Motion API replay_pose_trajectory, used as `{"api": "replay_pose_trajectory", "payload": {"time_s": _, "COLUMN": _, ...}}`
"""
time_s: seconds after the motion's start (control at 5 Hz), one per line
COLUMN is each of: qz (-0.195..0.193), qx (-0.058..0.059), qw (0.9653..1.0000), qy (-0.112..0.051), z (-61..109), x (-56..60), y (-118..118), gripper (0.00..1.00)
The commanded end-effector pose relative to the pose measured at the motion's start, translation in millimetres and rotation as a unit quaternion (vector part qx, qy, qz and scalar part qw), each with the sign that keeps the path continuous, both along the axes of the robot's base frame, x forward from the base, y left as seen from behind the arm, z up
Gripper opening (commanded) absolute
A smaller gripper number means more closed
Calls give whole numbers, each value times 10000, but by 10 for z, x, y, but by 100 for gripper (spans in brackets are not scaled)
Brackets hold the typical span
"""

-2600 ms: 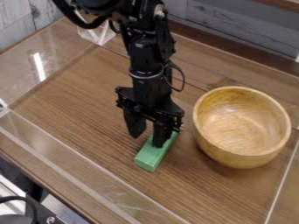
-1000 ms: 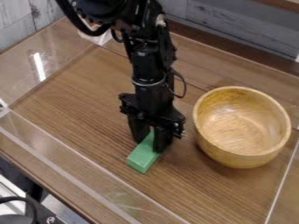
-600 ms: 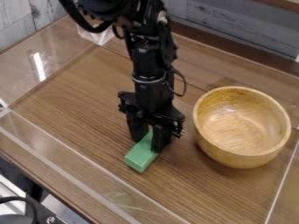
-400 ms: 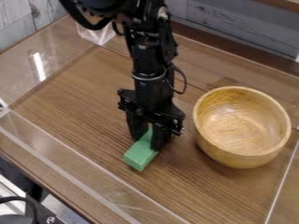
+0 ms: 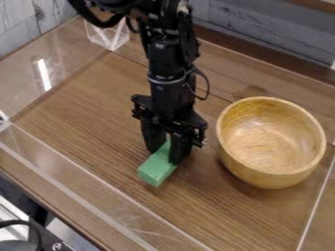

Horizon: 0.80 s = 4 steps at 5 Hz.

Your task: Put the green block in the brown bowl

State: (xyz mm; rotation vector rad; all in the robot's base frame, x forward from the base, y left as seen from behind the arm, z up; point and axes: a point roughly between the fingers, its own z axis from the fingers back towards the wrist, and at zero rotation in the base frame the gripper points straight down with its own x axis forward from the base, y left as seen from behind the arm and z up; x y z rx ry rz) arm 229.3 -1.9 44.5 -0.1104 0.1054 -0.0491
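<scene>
a black robot arm (image 5: 167,59) reaches down from the top of the picture to a brown wooden table (image 5: 92,127). its gripper (image 5: 167,149) points straight down. the two black fingers (image 5: 148,137) are closed on the top end of the green block (image 5: 160,167), one on each side, so the gripper is holding the block.

the green block is a small flat bar, bright green. it hangs tilted, with its top end between the fingers and its low end toward the front of the table. the low end is very near the table, and it is hard to tell if it touches the wood or is just off it.

the brown bowl (image 5: 269,143) sits on the table to the right of the gripper. it is round, light brown, with a thick rim and wood lines inside. nothing is in it that can be seen. the block is near the bowl but not touching it, and it is not over the bowl.

a clear see-through wall (image 5: 66,186) runs around the table's edge, and light shines off it at the left.
</scene>
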Motion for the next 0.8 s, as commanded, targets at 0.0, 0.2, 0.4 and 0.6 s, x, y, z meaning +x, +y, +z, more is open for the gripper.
{"api": "replay_pose_trajectory", "payload": {"time_s": 0.0, "qz": -68, "qx": 37, "qw": 9992, "qy": -379, "z": 210, "x": 125, "y": -11, "gripper": 0}}
{"api": "replay_pose_trajectory", "payload": {"time_s": 0.2, "qz": -78, "qx": 45, "qw": 9992, "qy": -382, "z": 257, "x": 130, "y": -18, "gripper": 0}}
{"api": "replay_pose_trajectory", "payload": {"time_s": 0.4, "qz": -82, "qx": 45, "qw": 9992, "qy": -384, "z": 293, "x": 132, "y": -26, "gripper": 0}}
{"api": "replay_pose_trajectory", "payload": {"time_s": 0.6, "qz": -88, "qx": 43, "qw": 9992, "qy": -389, "z": 327, "x": 135, "y": -36, "gripper": 0}}
